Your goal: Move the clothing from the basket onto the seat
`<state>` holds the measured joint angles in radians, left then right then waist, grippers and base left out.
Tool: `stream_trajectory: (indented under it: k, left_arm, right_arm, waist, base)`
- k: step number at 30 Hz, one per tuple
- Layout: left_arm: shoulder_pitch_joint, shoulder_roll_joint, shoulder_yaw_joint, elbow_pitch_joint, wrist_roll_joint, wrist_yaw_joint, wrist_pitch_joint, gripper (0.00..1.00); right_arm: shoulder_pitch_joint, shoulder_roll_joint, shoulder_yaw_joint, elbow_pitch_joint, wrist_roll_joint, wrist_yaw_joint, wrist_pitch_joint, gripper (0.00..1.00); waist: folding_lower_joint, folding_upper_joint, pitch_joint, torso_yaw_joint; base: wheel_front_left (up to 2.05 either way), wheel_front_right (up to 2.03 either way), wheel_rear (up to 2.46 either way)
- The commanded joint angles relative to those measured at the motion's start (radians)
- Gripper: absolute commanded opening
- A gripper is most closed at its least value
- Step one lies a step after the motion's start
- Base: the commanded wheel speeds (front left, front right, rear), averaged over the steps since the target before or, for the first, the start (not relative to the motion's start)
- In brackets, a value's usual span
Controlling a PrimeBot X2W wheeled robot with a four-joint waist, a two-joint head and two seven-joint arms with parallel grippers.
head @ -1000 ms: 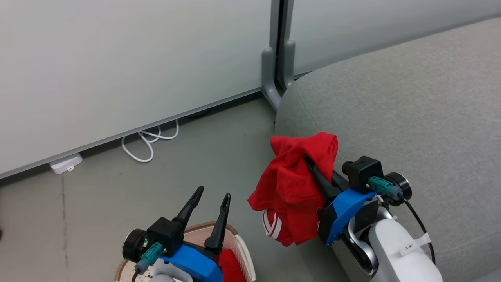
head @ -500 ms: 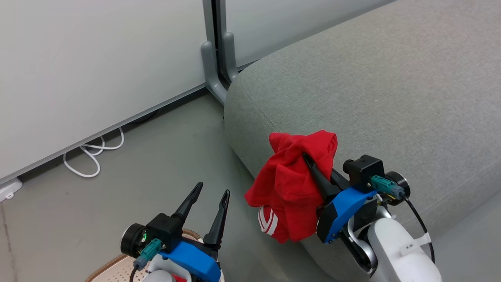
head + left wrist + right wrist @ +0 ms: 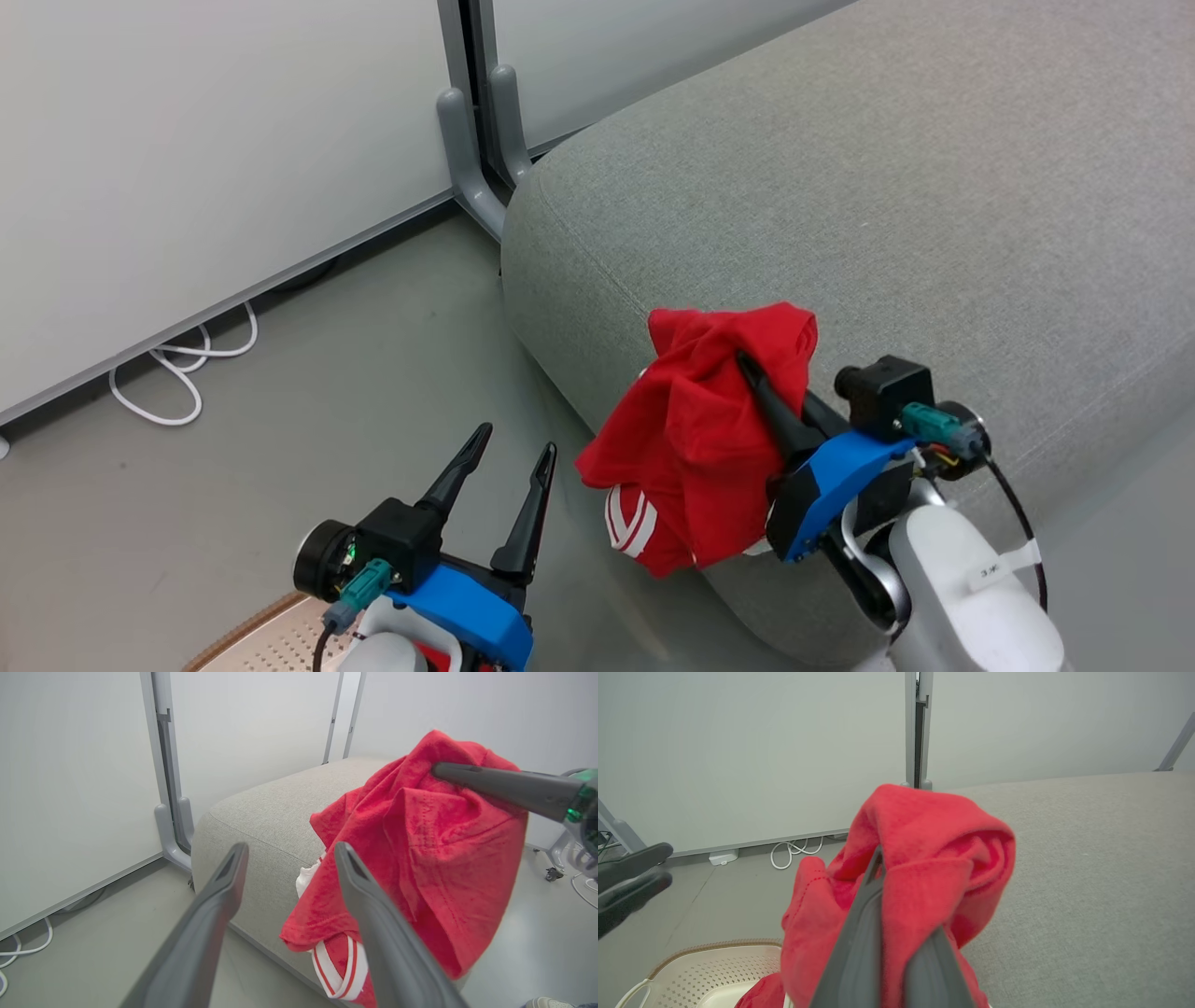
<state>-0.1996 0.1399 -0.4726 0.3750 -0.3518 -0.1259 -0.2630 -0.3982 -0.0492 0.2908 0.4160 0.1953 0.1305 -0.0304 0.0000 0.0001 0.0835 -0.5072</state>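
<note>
The basket (image 3: 266,644) lies lowest, under the left arm, with more red cloth (image 3: 759,994) inside. The left gripper (image 3: 516,440) hangs over the floor (image 3: 327,373), fingers spread and empty. The right gripper (image 3: 747,364) is clamped on the clothing (image 3: 686,429), which dangles bunched at the near edge of the seat (image 3: 840,215); I cannot tell if they touch. Beyond, a grey post (image 3: 471,140) stands by the seat's corner, and a white cable (image 3: 177,369) lies along the wall panel (image 3: 187,140).
</note>
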Motion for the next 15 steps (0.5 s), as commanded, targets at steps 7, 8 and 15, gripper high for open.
stream_trajectory:
  k: [7,8,15]
  left_arm:
    - [-0.063,0.027,-0.017,-0.007,0.005,-0.007,-0.003,1.00]
    - [-0.074,0.032,-0.023,-0.008,0.005,-0.007,-0.003,1.00]
    - [-0.165,0.066,-0.063,-0.025,0.012,-0.007,-0.003,1.00]
  right_arm:
    - [-0.165,-0.002,-0.131,0.057,-0.024,0.000,0.039,0.00]
    - [-0.197,-0.001,-0.160,0.071,-0.041,0.000,0.046,0.00]
    - [-0.444,-0.090,-0.374,0.154,-0.106,0.000,0.085,0.00]
  waist:
    - [0.0000,-0.0001,0.086,0.041]
    - [0.0000,-0.0001,0.102,0.051]
    - [0.0000,-0.0001,0.242,0.135]
  base:
    - [0.00,0.00,0.00]
    - [0.00,0.00,0.00]
    - [0.00,0.00,0.00]
